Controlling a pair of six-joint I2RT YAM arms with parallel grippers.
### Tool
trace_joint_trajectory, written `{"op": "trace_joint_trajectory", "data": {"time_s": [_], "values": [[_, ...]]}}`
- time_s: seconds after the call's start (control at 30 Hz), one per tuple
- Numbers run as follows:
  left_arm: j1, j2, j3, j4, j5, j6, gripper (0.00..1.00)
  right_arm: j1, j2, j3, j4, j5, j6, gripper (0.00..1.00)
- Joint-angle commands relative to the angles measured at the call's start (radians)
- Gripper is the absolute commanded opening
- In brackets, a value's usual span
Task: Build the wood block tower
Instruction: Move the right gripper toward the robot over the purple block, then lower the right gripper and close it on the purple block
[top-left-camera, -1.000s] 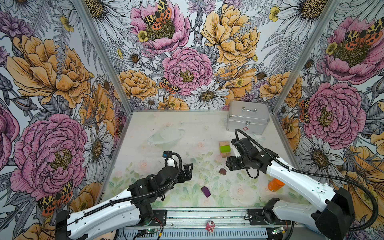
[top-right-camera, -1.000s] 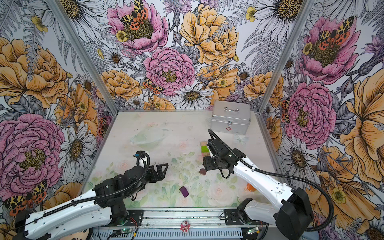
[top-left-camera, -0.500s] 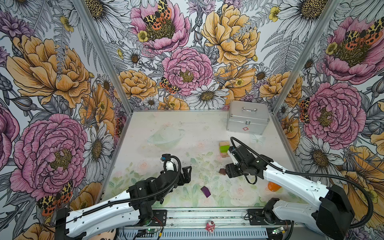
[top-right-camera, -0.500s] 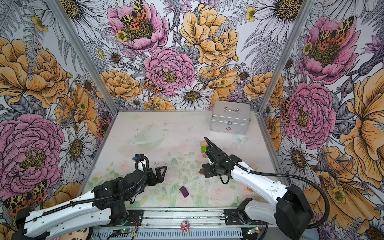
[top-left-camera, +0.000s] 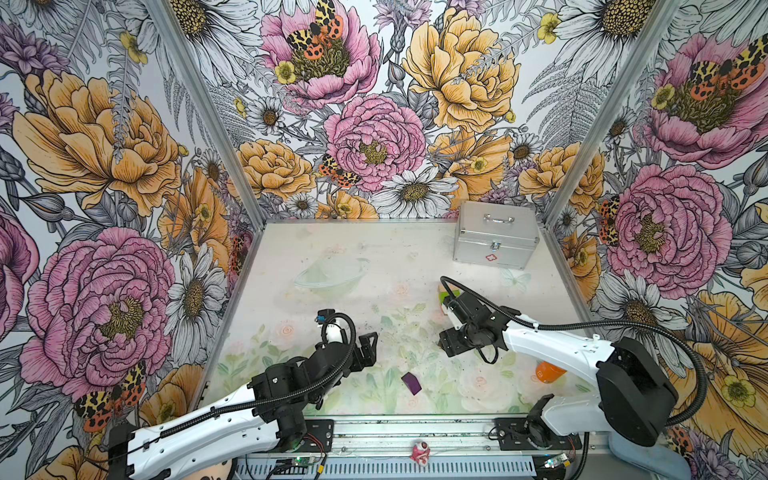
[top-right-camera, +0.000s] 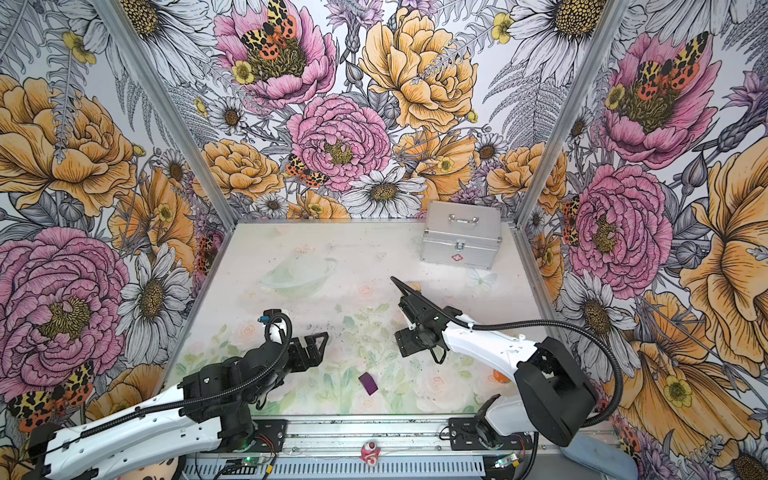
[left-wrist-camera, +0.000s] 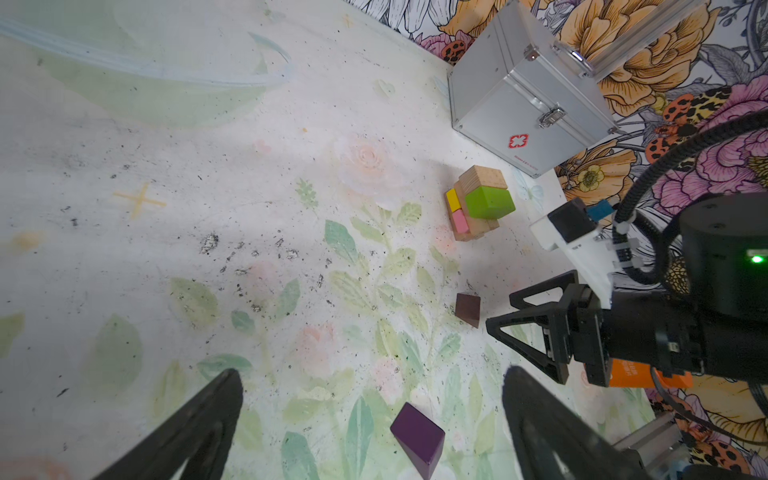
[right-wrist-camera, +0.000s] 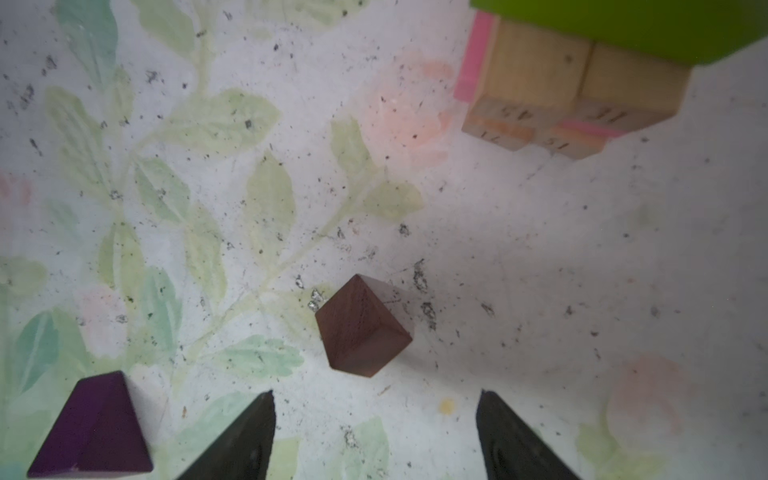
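In both top views the left gripper (top-left-camera: 371, 350) hangs over the counter (top-left-camera: 353, 241), jaws spread wide and empty, with a purple block (top-left-camera: 411, 383) lying loose nearby. The right gripper (top-left-camera: 445, 344) stands open too, and its arm hides most of the wood block tower (top-left-camera: 449, 294). The silver case (top-right-camera: 461, 241) at the far right bears a red cross emblem.

From the left wrist, the tower sits near the case, a lime-green block (left-wrist-camera: 488, 202) on top. The red print under the cross is too small to read.

From the right wrist, a dark-brown block (right-wrist-camera: 361, 328) lies just ahead of the parted fingers (right-wrist-camera: 241, 440), untouched — dark marks on the tan blocks are numbers.
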Motion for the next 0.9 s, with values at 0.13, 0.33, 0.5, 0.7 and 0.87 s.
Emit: {"op": "trace_joint_trajectory", "data": {"time_s": [0.13,0.33,0.5,0.7,0.87], "values": [[0.05,-0.056,-0.034,-0.025,0.018,0.034,0.99,0.153,0.006,0.12,-0.037,0.042,0.052,0.76],[0.101,-0.137,-0.074,-0.074,0.036,0.012,0.99,0.294,-0.039,0.126,-0.043,0.048,0.158,0.67],[0.114,-0.223,-0.094,-0.113,0.04,-0.002,0.99,0.398,-0.014,0.11,-0.031,0.09,0.213,0.63],[0.116,-0.268,-0.088,-0.153,0.04,-0.005,0.99,0.48,0.056,0.128,-0.002,0.117,0.242,0.62],[0.116,-0.27,-0.088,-0.161,0.044,-0.009,0.99,0.512,0.103,0.141,0.017,0.11,0.249,0.61]]}}
